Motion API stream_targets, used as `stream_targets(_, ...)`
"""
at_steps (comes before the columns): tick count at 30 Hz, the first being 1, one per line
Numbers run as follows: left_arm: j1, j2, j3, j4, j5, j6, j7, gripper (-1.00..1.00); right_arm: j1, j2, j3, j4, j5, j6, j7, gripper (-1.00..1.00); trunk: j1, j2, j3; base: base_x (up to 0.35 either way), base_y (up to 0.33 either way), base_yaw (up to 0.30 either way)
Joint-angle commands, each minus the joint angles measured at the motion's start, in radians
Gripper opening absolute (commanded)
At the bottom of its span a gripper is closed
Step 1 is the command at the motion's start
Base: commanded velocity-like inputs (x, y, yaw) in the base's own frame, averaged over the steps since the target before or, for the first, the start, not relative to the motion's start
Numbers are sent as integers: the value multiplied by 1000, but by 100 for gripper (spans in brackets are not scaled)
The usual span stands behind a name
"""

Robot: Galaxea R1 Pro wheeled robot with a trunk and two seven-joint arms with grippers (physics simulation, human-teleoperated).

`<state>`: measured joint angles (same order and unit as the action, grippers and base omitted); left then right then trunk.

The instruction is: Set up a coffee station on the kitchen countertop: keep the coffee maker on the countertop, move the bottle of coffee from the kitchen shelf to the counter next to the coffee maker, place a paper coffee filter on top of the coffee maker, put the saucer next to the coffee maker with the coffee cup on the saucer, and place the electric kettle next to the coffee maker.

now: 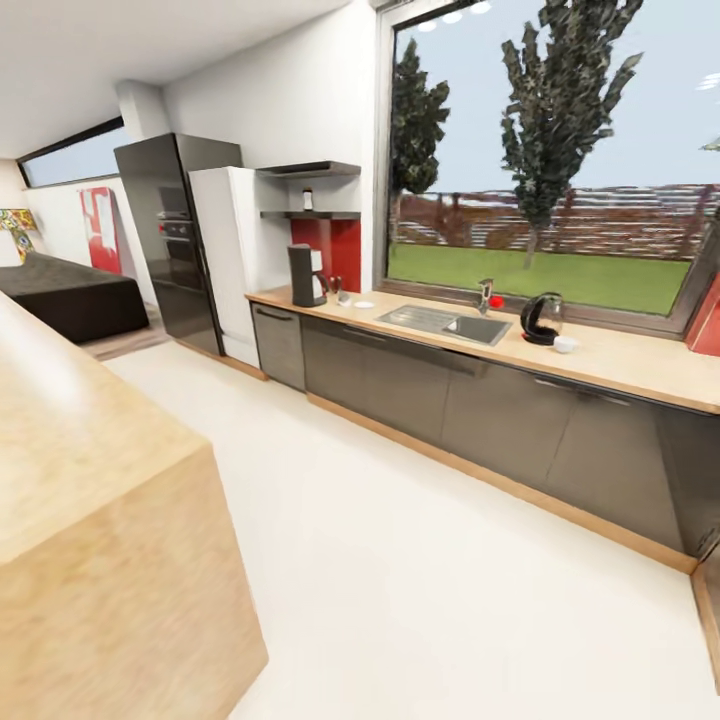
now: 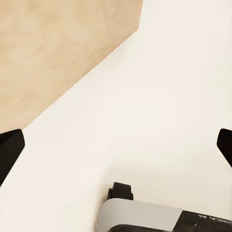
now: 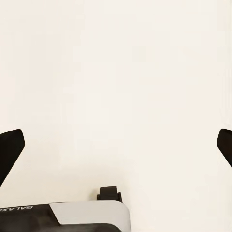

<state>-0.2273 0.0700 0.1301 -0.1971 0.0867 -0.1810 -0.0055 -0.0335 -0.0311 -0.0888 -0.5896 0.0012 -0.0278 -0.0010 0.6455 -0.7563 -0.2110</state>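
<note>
1. Hanging over the pale floor (image 3: 121, 72), the right gripper (image 3: 116, 145) has its two dark fingertips (image 3: 10, 145) spread wide with nothing between them; part of the robot's grey base (image 3: 89, 215) lies beneath.
2. The left gripper (image 2: 116, 145) is just as wide open and empty, above the floor beside a corner of the light-wood island block (image 2: 53, 53).
3. In the head view that island block (image 1: 90, 470) sits nearest, at about 8 o'clock.
4. Across the floor, the kitchen countertop (image 1: 620, 365) runs from 3 o'clock towards 12, over dark grey cabinet fronts (image 1: 500, 410).
5. On it at roughly 2 o'clock stands the electric kettle (image 1: 541, 319), with the coffee cup (image 1: 565, 344) just beside it.
6. Farther along comes the steel sink (image 1: 445, 322).
7. Beyond that, near 12 o'clock, lies the saucer (image 1: 364, 304), then the coffee maker (image 1: 304, 275) at the counter's far end.
8. Above it, the bottle of coffee (image 1: 308, 199) stands on the kitchen shelf (image 1: 310, 214), next to the white refrigerator (image 1: 170, 240).
</note>
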Motion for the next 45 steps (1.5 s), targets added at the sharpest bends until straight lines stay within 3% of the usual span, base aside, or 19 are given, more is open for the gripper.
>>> stream_targets(1, 0, 0, -1, 1, 9, -3, -1, 100, -1, 0, -1, 1, 0, -3, 0, 100, -4, 6, 2, 0, 0, -264)
stream_targets(45, -1, 5, 3, 1, 18, -3, 1, 100, -1, 3, 1, 3, 0, -3, -2, 100, -172, 314, 132, 0, 0, -265)
